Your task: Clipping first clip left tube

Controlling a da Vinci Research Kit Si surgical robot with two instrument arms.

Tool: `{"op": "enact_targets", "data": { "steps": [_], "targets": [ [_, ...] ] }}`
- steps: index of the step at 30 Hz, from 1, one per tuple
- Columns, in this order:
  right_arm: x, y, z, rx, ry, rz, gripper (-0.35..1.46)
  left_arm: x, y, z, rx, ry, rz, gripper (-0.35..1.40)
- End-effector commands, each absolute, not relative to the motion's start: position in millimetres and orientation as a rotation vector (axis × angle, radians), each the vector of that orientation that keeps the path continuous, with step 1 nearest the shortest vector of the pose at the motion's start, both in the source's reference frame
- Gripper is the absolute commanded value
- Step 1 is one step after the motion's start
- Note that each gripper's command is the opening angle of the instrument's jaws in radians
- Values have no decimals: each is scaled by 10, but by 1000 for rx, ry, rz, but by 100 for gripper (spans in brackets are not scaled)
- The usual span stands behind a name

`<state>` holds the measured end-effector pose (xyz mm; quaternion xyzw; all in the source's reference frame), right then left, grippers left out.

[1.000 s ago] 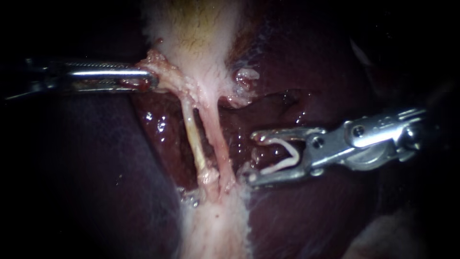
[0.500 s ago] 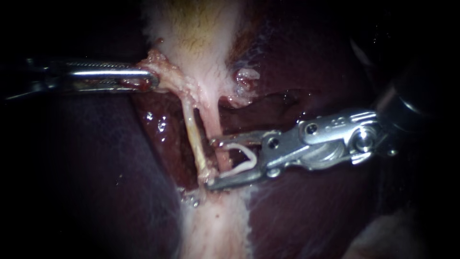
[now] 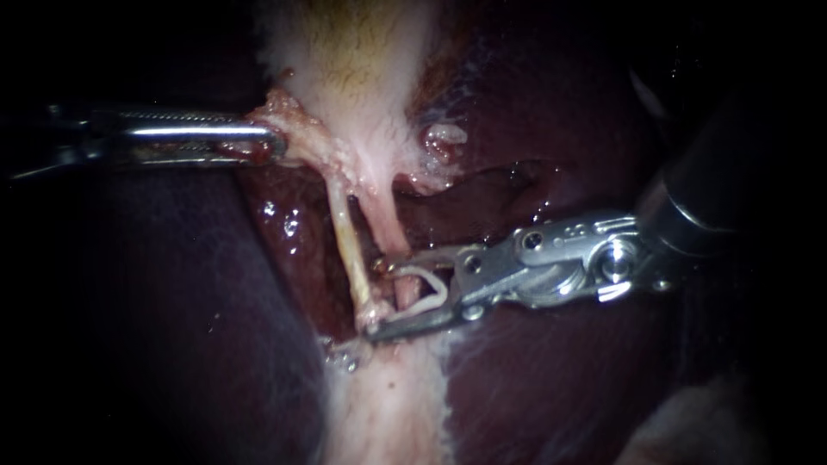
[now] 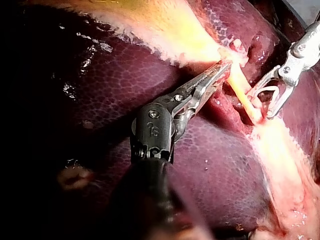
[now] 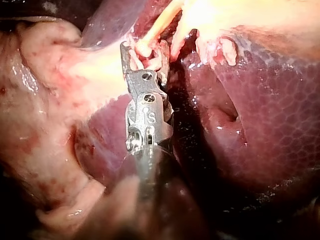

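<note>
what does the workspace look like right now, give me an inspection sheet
surface: liver, dark red and wet, lies under everything
job's things: gallbladder, pale, at the top of the endoscope view; left tube and right tube run down from it side by side, neither clipped; one white clip, not yet closed
clutter: a ragged tissue tag on the liver
instruments: left instrument, jaws shut on pale tissue below the gallbladder; right instrument, jaws apart and holding the clip, set across the right tube with tips at the left tube
cables: nothing seen
surroundings: dark, nothing seen
</note>
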<state>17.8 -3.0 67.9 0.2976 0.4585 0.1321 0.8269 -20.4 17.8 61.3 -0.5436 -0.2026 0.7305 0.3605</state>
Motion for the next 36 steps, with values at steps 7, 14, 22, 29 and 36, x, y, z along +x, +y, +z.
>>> {"op": "enact_targets", "data": {
  "steps": [7, 14, 22, 29, 36],
  "targets": [
    [179, -20, 694, 630, 973, 282, 50, -204, 177, 611, -1402, -524, 1883, -35],
    [190, -15, 700, 651, 1017, 274, 50, -204, 177, 611, -1402, -524, 1883, -35],
    [208, -21, 700, 704, 1069, 241, 50, -206, 177, 611, -1402, -524, 1883, -35],
    [227, -33, 702, 707, 1084, 213, 50, -206, 177, 611, -1402, -523, 1883, -35],
    [232, -37, 702, 708, 1090, 210, 50, -206, 177, 611, -1402, -523, 1883, -35]
  ]
}}
